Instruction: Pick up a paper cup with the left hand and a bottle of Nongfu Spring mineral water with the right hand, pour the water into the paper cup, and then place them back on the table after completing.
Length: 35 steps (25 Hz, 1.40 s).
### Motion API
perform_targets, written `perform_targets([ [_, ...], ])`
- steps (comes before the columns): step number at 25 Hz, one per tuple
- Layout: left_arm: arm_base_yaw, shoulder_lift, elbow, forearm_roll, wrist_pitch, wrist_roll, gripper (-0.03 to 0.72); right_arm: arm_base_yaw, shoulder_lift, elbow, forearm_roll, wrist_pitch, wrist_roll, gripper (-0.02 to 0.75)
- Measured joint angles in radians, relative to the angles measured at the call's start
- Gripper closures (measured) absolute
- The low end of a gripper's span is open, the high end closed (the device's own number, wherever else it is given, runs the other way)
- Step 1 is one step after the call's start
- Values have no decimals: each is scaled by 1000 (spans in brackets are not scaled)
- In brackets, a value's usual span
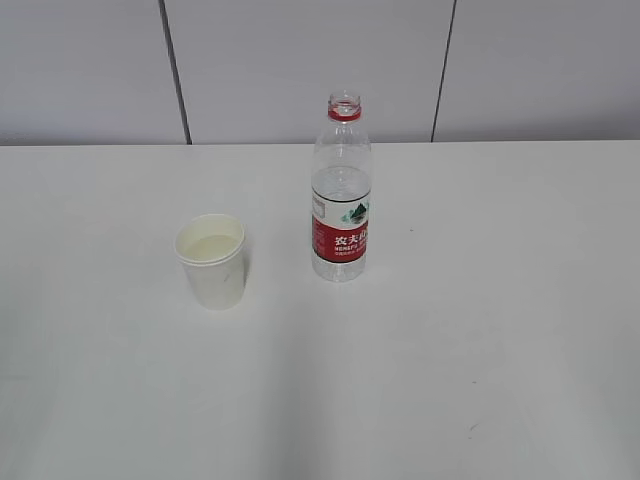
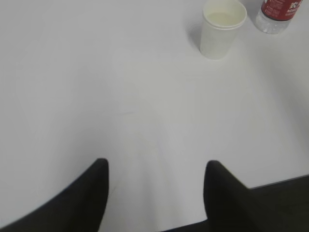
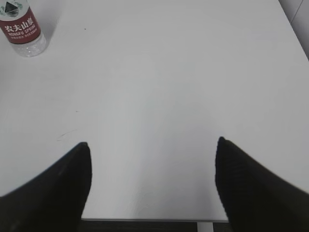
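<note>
Two things are set upright on the table [image 1: 520, 330]: a cup [image 1: 212, 262] left of a capless bottle [image 1: 341, 195], near each other but apart, with water [image 1: 340, 183] seen in the bottle up to just above the red label and pale liquid seen in the cup. Left gripper [image 2: 157, 193] is held part open and empty over bare table, well short of the cup. Right gripper [image 3: 152, 181] is spread and empty, well apart from the bottle
</note>
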<state>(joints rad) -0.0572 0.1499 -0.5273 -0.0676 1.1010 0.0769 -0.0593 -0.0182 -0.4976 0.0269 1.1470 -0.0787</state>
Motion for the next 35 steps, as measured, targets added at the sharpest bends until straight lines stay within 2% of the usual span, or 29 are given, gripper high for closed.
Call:
perform_targets([
  [23,0,0,0,0,0,0,441,0,0,1,0,-2,-4,150],
  [35,0,0,0,0,0,0,450,0,0,1,-5,-2,-23,150],
])
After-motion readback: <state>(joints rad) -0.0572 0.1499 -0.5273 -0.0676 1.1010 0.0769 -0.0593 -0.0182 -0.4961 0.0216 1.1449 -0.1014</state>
